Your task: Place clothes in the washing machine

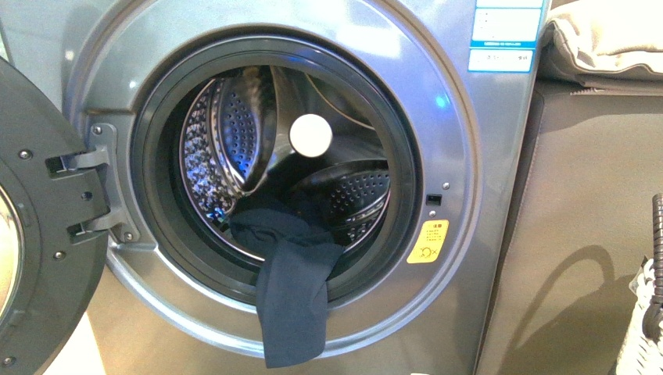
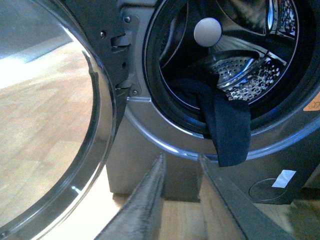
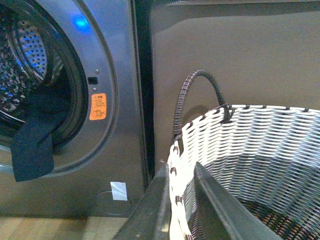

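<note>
The silver-grey washing machine (image 1: pixel 461 203) faces me with its door (image 1: pixel 35 234) swung open to the left. The dark navy clothes (image 1: pixel 293 289) lie half in the steel drum (image 1: pixel 234 133) and hang over the black gasket and down the front panel; they show as clothes (image 2: pixel 227 127) in the left wrist view and clothes (image 3: pixel 32 142) in the right wrist view. My left gripper (image 2: pixel 181 161) is open and empty, low in front of the machine, just below the hanging cloth. My right gripper (image 3: pixel 180 167) is open, its fingers straddling the rim of a wicker basket (image 3: pixel 260 150).
The white woven basket has a dark loop handle (image 3: pixel 197 87) and stands right of the machine, against a brown-grey cabinet (image 1: pixel 594 234). Folded beige fabric (image 1: pixel 602 39) lies on top of the cabinet. The open door's glass (image 2: pixel 45 140) is close on the left arm's side. Wooden floor (image 2: pixel 170 220) lies below.
</note>
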